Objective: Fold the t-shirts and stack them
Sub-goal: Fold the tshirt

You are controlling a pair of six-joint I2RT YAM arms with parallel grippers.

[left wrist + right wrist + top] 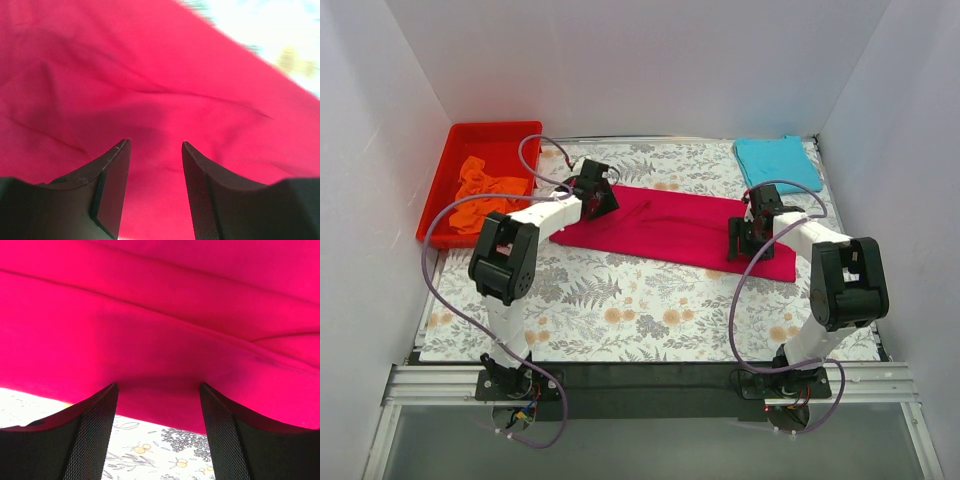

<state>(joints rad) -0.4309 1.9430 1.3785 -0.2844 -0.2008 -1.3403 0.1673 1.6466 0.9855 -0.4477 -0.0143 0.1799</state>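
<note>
The left tool [155, 145] is released, jaws spread over the left end of the pink shirt [670, 225]. The right tool [159, 387] is released at its near right edge. This shirt lies in a long strip mid-worktop [620, 300]. The blue shirt [777, 160] sits folded far right, and the orange shirt [485, 185] lies crumpled in the bin [490, 132] far left.

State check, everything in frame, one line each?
crimson-pink t-shirt: laid out as a long strip, lightly creased.
turquoise t-shirt: folded, far right corner.
orange t-shirt: crumpled, unfolded, inside the bin.
red bin: holding the orange shirt.
left claw: open, over the strip's left end.
right claw: open, at the strip's right end.
</note>
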